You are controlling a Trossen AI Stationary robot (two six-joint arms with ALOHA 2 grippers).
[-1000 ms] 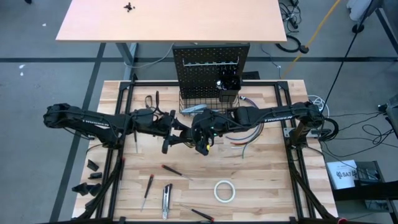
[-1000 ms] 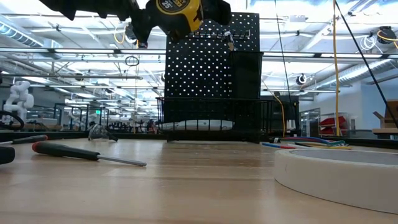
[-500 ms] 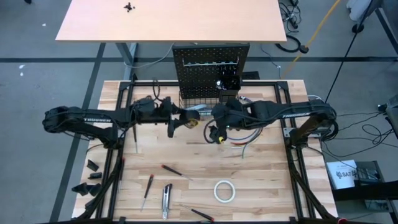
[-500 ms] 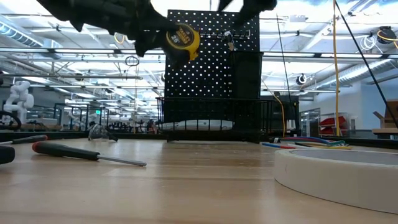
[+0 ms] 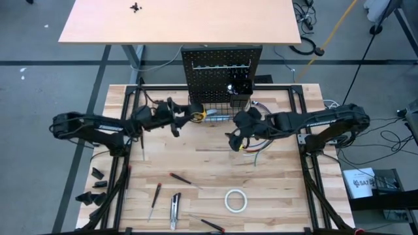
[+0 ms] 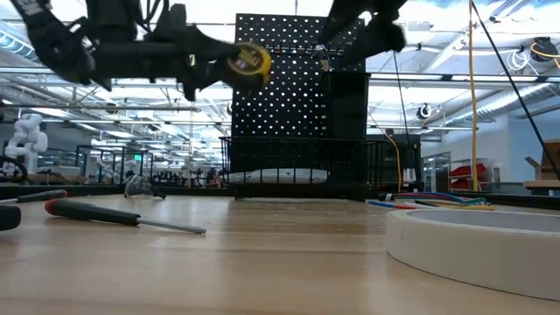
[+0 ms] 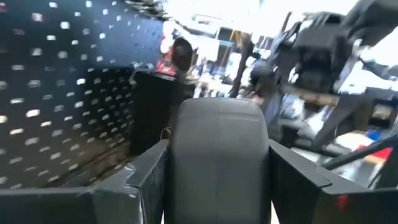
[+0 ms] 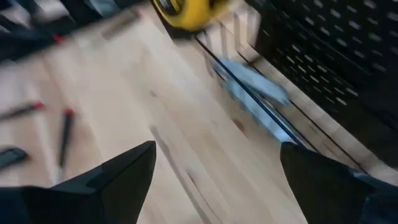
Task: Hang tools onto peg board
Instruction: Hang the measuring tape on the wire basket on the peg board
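The yellow tape measure point(image 5: 197, 115) hangs in the air in front of the black peg board point(image 5: 222, 68), over the near rim of its wire basket point(image 5: 208, 108). My left gripper point(image 5: 191, 116) reaches in from the table's left and is shut on it. In the low view the tape measure point(image 6: 248, 62) shows high up against the board point(image 6: 297, 96). My right gripper point(image 5: 234, 141) hangs open over the table, right of the tape measure and apart from it. A grey tool point(image 8: 252, 87) lies in the basket. My left gripper pinches the tape measure's case point(image 7: 217, 149) between its two fingers, one on each flat side. The fingers come in about level from the table's left, slanting toward the peg board. The tape measure is lifted clear of table and basket.
Near the front edge lie red-and-black screwdrivers point(image 5: 181, 178), a grey utility knife point(image 5: 175, 210) and a white tape roll point(image 5: 236, 200). Curved coloured wires point(image 5: 260, 142) lie under my right arm. A small black bin point(image 5: 239, 90) hangs on the board's right side.
My left gripper has carried the tape measure from mid-table toward the far edge and the peg board, sinking a little and tipping up to about level. My right gripper has come away from the tape measure and drawn back toward the table's right.
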